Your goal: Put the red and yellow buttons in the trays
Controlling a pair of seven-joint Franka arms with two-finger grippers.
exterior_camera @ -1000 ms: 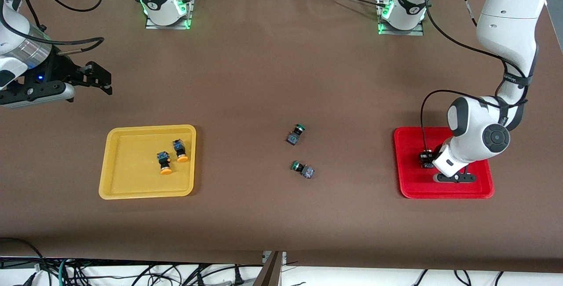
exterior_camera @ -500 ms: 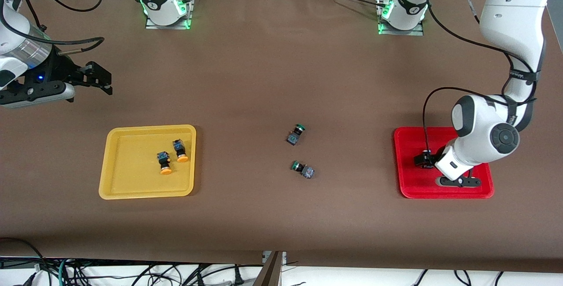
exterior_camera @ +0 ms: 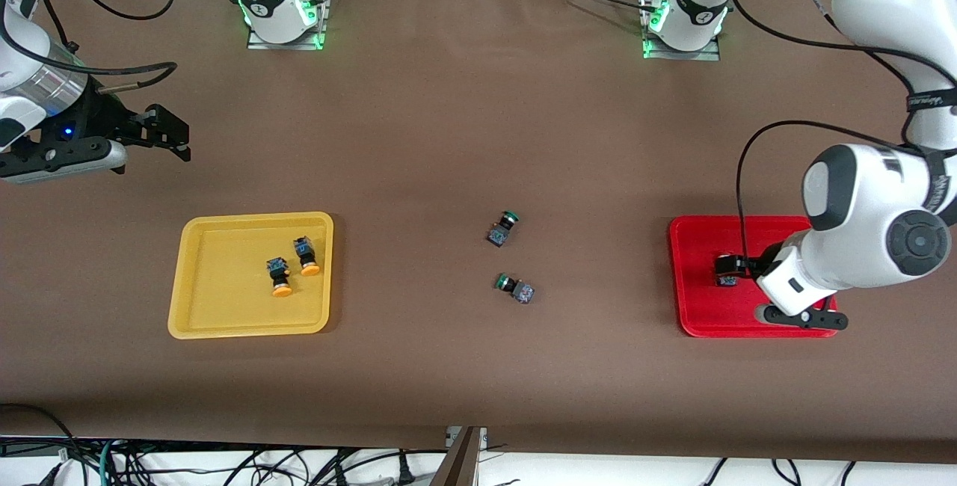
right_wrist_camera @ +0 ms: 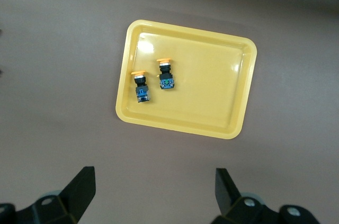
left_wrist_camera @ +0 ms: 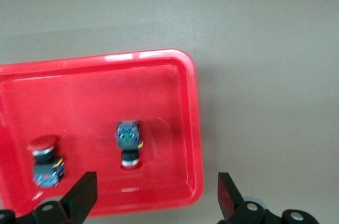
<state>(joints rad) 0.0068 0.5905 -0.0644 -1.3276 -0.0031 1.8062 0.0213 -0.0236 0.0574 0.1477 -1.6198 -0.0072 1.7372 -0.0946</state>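
The left gripper [left_wrist_camera: 153, 203] hangs over the red tray [exterior_camera: 691, 321], jaws wide apart and holding nothing. Two red buttons lie in this tray just under it: one [left_wrist_camera: 128, 142] on its side, the other [left_wrist_camera: 44, 159] beside it, nearer the tray's middle. Both yellow buttons [exterior_camera: 279, 277] [exterior_camera: 305, 256] rest in the yellow tray [exterior_camera: 202, 325], caps pointing toward the front camera. The right gripper [right_wrist_camera: 151, 197] waits w/ jaws spread, above the table beside the yellow tray. Judging from this, all four are placed; the green ones [exterior_camera: 516, 288] stay mid-table.
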